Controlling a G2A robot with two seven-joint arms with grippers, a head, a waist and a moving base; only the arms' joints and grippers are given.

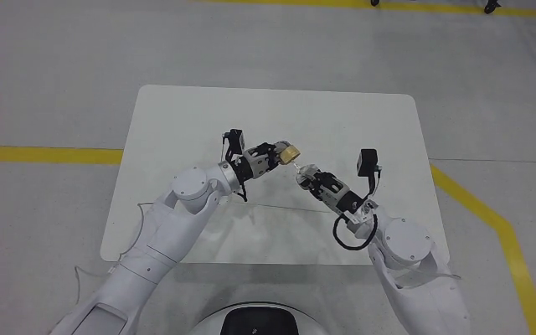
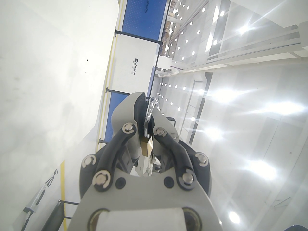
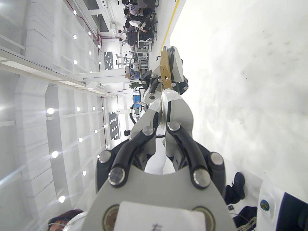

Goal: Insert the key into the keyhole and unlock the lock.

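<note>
A brass padlock (image 1: pixel 290 153) hangs in the air above the middle of the white table (image 1: pixel 193 126). My left gripper (image 1: pixel 279 155) is shut on its silver shackle (image 2: pixel 150 110), and the brass body (image 2: pixel 147 146) points toward my right gripper. In the right wrist view the padlock (image 3: pixel 165 68) shows its keyhole face. My right gripper (image 3: pixel 166 95) is shut with its fingertips right at that face. A small silvery key (image 1: pixel 300 167) shows between this gripper (image 1: pixel 306 174) and the lock in the top view. Its blade is hidden, so I cannot tell how deep it sits.
Both arms meet over the table's centre, well away from its edges. The tabletop (image 3: pixel 240 49) lies bare below the grippers. A yellow floor line (image 1: pixel 50 155) runs past the table on both sides.
</note>
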